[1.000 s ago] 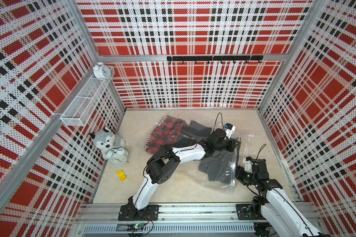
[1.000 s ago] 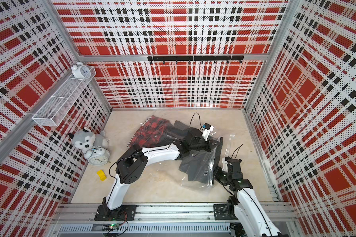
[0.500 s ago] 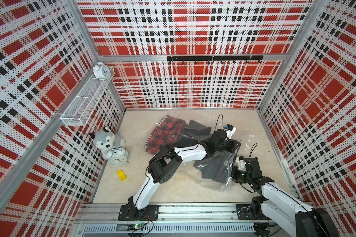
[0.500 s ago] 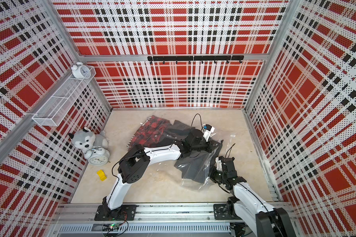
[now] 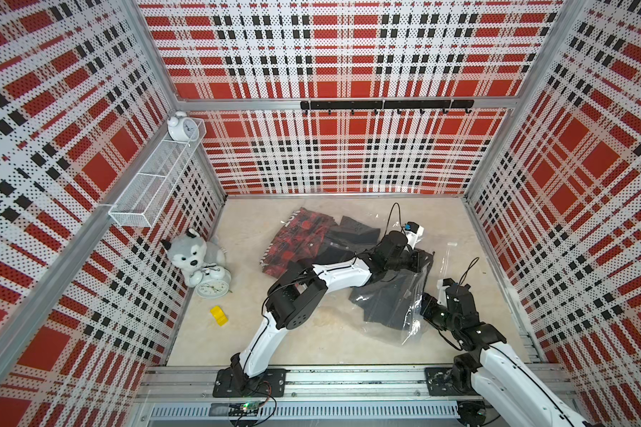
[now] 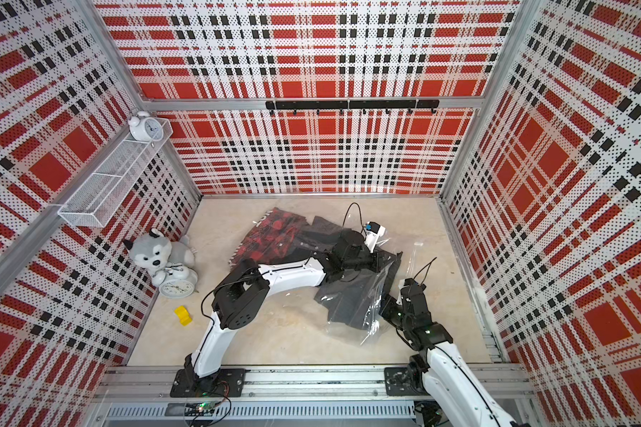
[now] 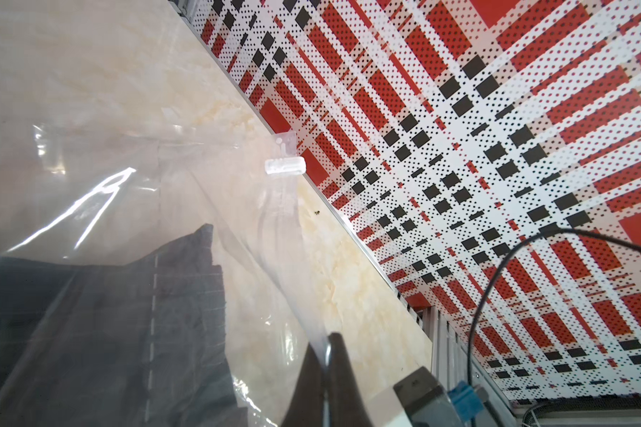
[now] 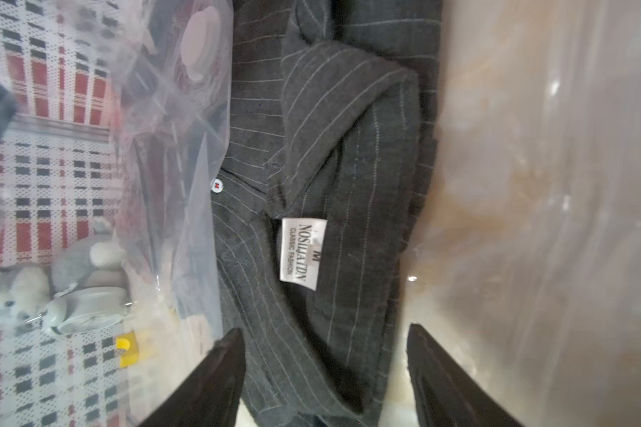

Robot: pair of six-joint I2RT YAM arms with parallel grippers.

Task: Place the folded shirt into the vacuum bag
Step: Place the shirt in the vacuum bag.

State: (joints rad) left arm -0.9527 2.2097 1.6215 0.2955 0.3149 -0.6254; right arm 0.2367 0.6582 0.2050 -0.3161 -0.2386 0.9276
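The vacuum bag (image 5: 411, 329) (image 6: 371, 325) lies crinkled on the floor at the right. Inside it is the folded shirt (image 5: 389, 303) (image 6: 348, 299), dark grey with pinstripes. My left gripper (image 5: 420, 258) (image 6: 380, 258) (image 7: 326, 347) is at the bag's far side, shut on an edge of the clear plastic (image 7: 126, 192). My right gripper (image 5: 427, 302) (image 6: 385, 307) (image 8: 325, 329) is open at the bag's near right edge. Its fingers stand on either side of the shirt's collar end (image 8: 330, 148), by the white label (image 8: 298, 253). A round white valve cap (image 8: 200, 40) shows through the plastic.
A red-black plaid garment (image 5: 300, 240) and another dark one (image 5: 359, 233) lie behind the bag. A husky plush (image 5: 191, 251), an alarm clock (image 5: 211, 287) and a yellow block (image 5: 219, 316) are at the left. A wire shelf (image 5: 156, 181) hangs on the left wall. The right wall is close.
My right gripper pushed in against the shirt's near end with its jaws narrowing, then drew back a little and now stands wider. The left gripper stayed shut on the bag.
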